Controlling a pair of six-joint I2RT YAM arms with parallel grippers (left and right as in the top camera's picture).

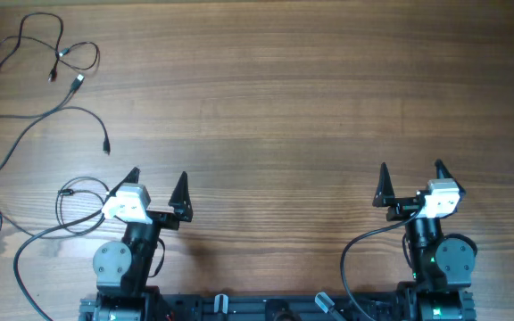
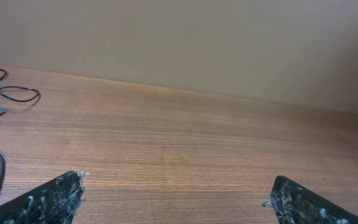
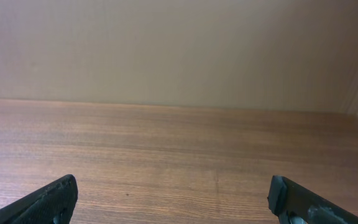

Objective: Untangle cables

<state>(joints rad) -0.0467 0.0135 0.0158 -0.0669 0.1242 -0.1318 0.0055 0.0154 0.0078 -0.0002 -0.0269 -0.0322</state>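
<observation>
Table: a brown wooden table [image 1: 310,89] with the grain running from side to side; both arms stand at its near edge, at 6 o'clock.

Cables: the cables [image 1: 56,55] lie in the far left corner, at about 10 o'clock from the left gripper. They are loose thin black loops crossing over each other, with small plug ends among them. The left wrist view shows them [image 2: 35,95] a little above mid-height at its left border.

Long strand: one more thin wire [image 1: 61,110] comes in from the left edge and ends in a small plug [image 1: 106,148], at about 11 o'clock from the left gripper and apart from it.

Left gripper: the left gripper [image 1: 159,174] is released, its fingers wide apart and nothing between them. It points to 12 o'clock. In its own view [image 2: 178,180] only bare wood lies in front.

Right gripper: the right gripper [image 1: 411,166] is also released and grasps nothing. It points to 12 o'clock, well apart from all the wires. Its own view [image 3: 173,182] shows bare wood only.

In the way: a thin loop [image 1: 78,201] lies just beside the left arm at 9 o'clock; I cannot tell if it belongs to the arm. Thicker arm cables [image 1: 351,259] curve near both bases.

Behind: a plain beige wall [image 2: 197,43] rises at the far edge of the table.
</observation>
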